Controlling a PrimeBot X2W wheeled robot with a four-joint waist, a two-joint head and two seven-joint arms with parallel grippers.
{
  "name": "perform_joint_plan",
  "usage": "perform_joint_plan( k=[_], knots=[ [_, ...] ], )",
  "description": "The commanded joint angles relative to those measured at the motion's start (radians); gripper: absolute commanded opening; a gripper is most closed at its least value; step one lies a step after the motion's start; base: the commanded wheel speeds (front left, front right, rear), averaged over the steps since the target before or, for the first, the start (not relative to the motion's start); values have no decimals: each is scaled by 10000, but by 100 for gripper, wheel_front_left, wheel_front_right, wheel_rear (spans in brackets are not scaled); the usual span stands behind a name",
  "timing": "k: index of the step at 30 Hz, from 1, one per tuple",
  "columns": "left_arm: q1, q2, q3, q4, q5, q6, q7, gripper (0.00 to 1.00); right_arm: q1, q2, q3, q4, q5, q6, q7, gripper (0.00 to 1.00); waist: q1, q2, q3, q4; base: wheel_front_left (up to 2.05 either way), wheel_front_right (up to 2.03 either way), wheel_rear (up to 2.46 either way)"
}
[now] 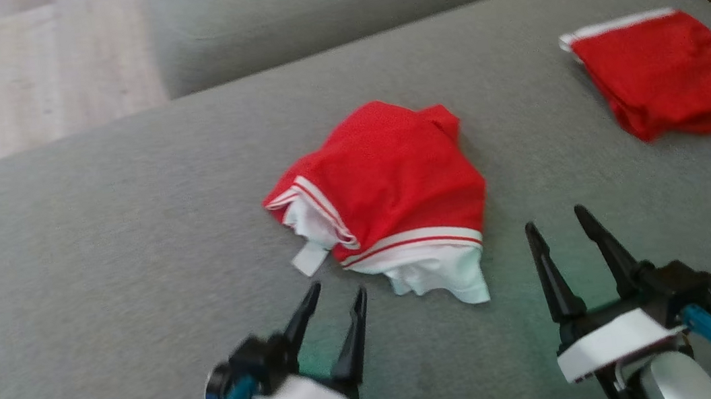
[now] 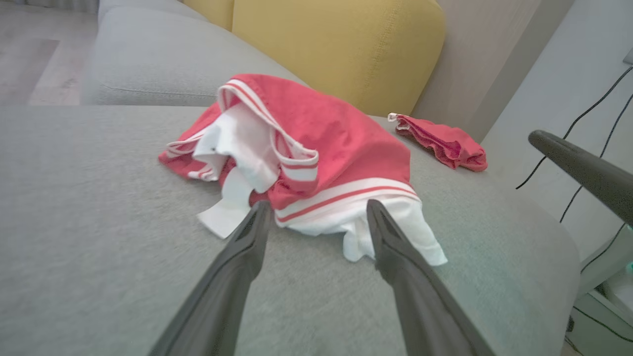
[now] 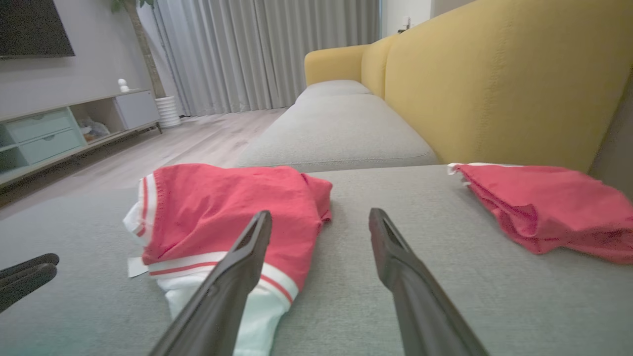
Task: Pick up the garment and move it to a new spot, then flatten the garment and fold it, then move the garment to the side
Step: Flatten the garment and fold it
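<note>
A crumpled red garment point(image 1: 388, 189) with white striped trim and a white lining lies in the middle of the grey sofa seat point(image 1: 100, 271). My left gripper point(image 1: 338, 288) is open just short of its near white hem, with nothing between the fingers. In the left wrist view the garment point(image 2: 326, 133) lies right ahead of the spread left gripper point(image 2: 317, 203). My right gripper point(image 1: 554, 218) is open over bare cushion, to the right of the garment. In the right wrist view the garment point(image 3: 222, 207) sits ahead and left of the right gripper point(image 3: 320, 212).
A second red garment point(image 1: 663, 77), folded flat, lies at the seat's far right near the yellow backrest point(image 3: 494, 84). Another grey seat cushion point(image 1: 332, 6) adjoins at the back. Wooden floor point(image 1: 7, 73) lies beyond the left edge. Black cables point(image 2: 568, 143) hang by the wall.
</note>
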Motion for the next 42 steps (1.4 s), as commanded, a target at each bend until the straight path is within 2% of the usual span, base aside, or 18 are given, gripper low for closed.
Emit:
perform_joint_plan(
  k=[1, 7, 10, 16, 19, 20, 21, 22, 28, 31, 38, 42],
  knots=[
    [-831, -3, 121, -76, -294, 29, -97, 100, -525, -24, 277, -369, -68, -7, -38, 100, -2, 0, 493, -645, 0, 0, 0],
    [-1831, -3, -350, 876, -807, 278, -97, 100, -689, -24, 377, -454, 65, -7, -38, 100, -2, 0, 789, -1203, 0, 0, 0],
    [-2303, -3, -431, 1483, -920, 546, -97, 100, -758, -24, 416, -499, 167, -7, -38, 100, -2, 0, 905, -1447, 0, 0, 0],
    [-2841, -3, -257, 2350, -862, 1233, -97, 100, -851, -24, 430, -533, 269, -7, -38, 100, -2, 0, 989, -1702, 0, 0, 0],
    [-2906, -3, -60, 2209, -735, 1360, -97, 100, -841, -24, 404, -544, 276, -7, -38, 100, -2, 0, 974, -1723, 0, 0, 0],
    [-2887, -3, -21, 2146, -690, 1353, -97, 92, -831, -24, 397, -540, 275, -7, -38, 100, -2, 0, 954, -1723, 0, 0, 0],
    [-2861, -3, 18, 2046, -656, 1336, -97, 41, -817, -24, 387, -535, 274, -7, -38, 100, -2, 0, 932, -1721, 0, 0, 0],
    [-2833, -3, 9, 1960, -623, 1276, -97, 0, -807, -24, 385, -531, 274, -7, -38, 100, -2, 0, 911, -1723, 0, 0, 0],
    [-2995, -3, -85, 687, -468, 691, -97, 0, -810, -24, 484, -569, 317, -7, -38, 100, -2, 0, 801, -1814, 0, 0, 0],
    [-3600, -3, -205, 177, -265, 421, -97, 0, -844, -24, 594, -610, 370, -7, -38, 100, -2, 0, 767, -1962, 0, 0, 0],
    [-6534, 202, -223, -142, 891, -20, -97, 0, -856, -24, 884, -768, 625, -7, -38, 100, -2, 0, 680, -2287, 0, 0, 0],
    [-8524, 331, 295, -495, 1062, -182, -97, 0, -770, -24, 996, -779, 707, -7, -38, 100, -2, 0, 531, -2235, 0, 0, 0]
  ],
)
